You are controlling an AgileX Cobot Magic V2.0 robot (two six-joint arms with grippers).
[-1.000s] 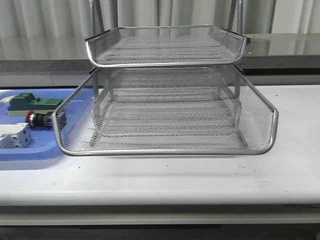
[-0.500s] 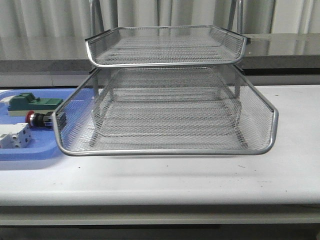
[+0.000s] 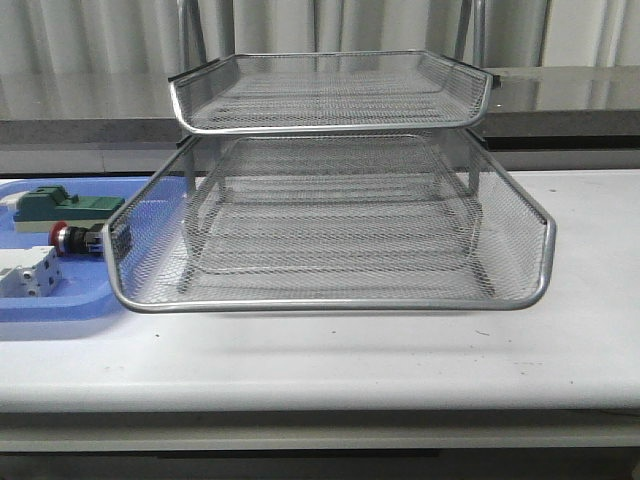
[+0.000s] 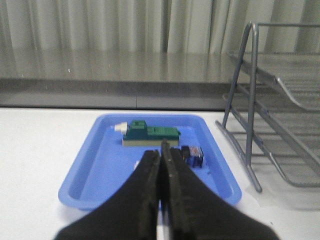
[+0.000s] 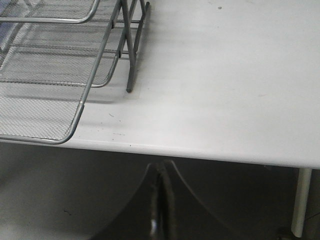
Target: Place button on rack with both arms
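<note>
- Counter (image 3: 330, 360): white, carries everything. The right pincer (image 5: 161, 200) hangs off its near edge, over dark floor, fingers pressed together and gripping nothing.
- Rack (image 3: 330, 220): wire-mesh tiers, all bare. It stands ahead of the right pincer and off to one side; ahead and to the side of the left pincer (image 4: 161, 172) as well.
- Blue tray (image 4: 80, 187): lies straight ahead of the left pincer, which is closed to a slit, nothing between its fingers.
- Green block part (image 4: 150, 136): far side of the tray, past the left fingertips.
- White terminal block (image 3: 28, 272): nearer corner of the tray in the front view; leave it alone.
- Button (image 4: 192, 155): on the tray floor, lying on its side, just beyond and slightly to one side of the left fingertips; red head (image 3: 62, 237) faces away from the rack.
- Judgement: pickup not begun. The left pincer should spread before descending, straddle the blocky body rather than the rounded head, and stay clear of the green part.
</note>
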